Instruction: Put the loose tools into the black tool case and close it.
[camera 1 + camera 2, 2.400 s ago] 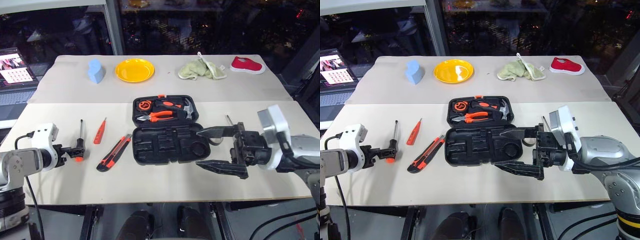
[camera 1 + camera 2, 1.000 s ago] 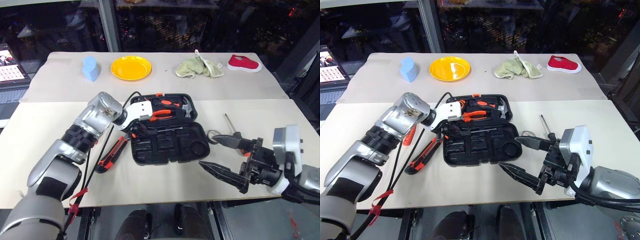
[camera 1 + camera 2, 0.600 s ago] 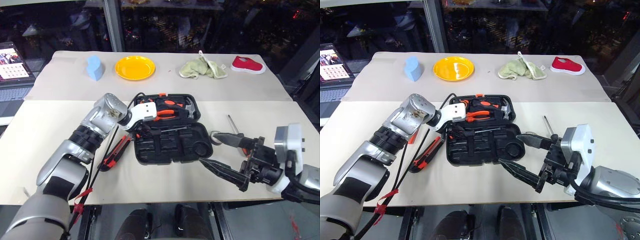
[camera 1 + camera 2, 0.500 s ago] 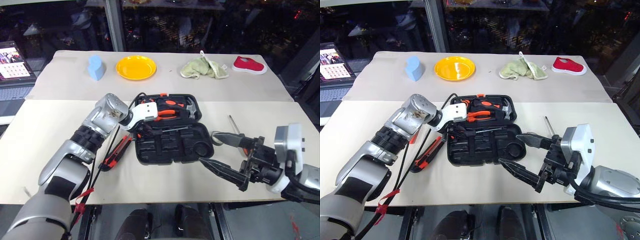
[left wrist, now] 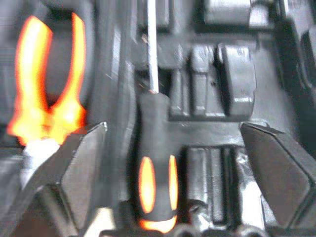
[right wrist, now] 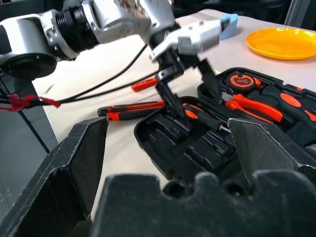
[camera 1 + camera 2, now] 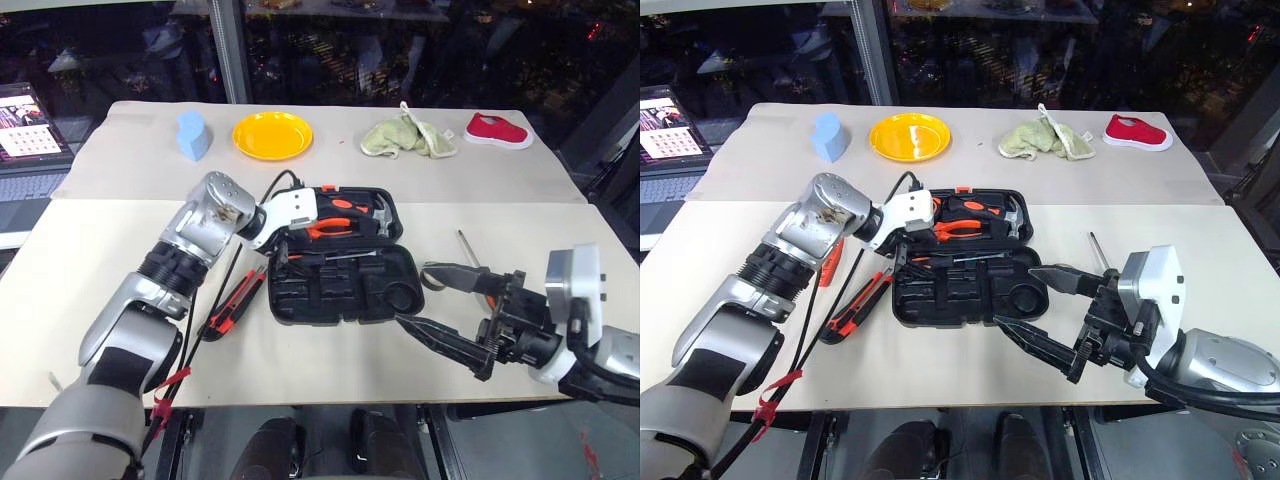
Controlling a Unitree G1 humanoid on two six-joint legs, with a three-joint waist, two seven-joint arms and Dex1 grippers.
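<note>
The black tool case [image 7: 340, 290] lies open mid-table. Its far half holds pliers, a hammer and a tape measure. An orange-and-black screwdriver [image 5: 154, 168] rests in the near half along the hinge side. My left gripper [image 5: 173, 128] hovers just over its handle, open, with both fingers clear of it. The utility knife [image 7: 232, 305] lies left of the case, under my left arm's cables. An orange tester screwdriver [image 7: 830, 262] peeks out behind that arm. Another screwdriver's shaft [image 7: 465, 245] shows right of the case. My right gripper [image 7: 413, 296] hangs wide open and empty at the case's right end.
Along the table's far side sit a blue block [image 7: 192, 135], a yellow plate [image 7: 272, 134], a green cloth [image 7: 408, 137] and a red shoe-like item [image 7: 497, 130]. A laptop [image 7: 22, 130] stands off the left edge.
My left gripper carried the screwdriver from the table's left to the case, opened and let it go, then rose a little. The right gripper stayed put.
</note>
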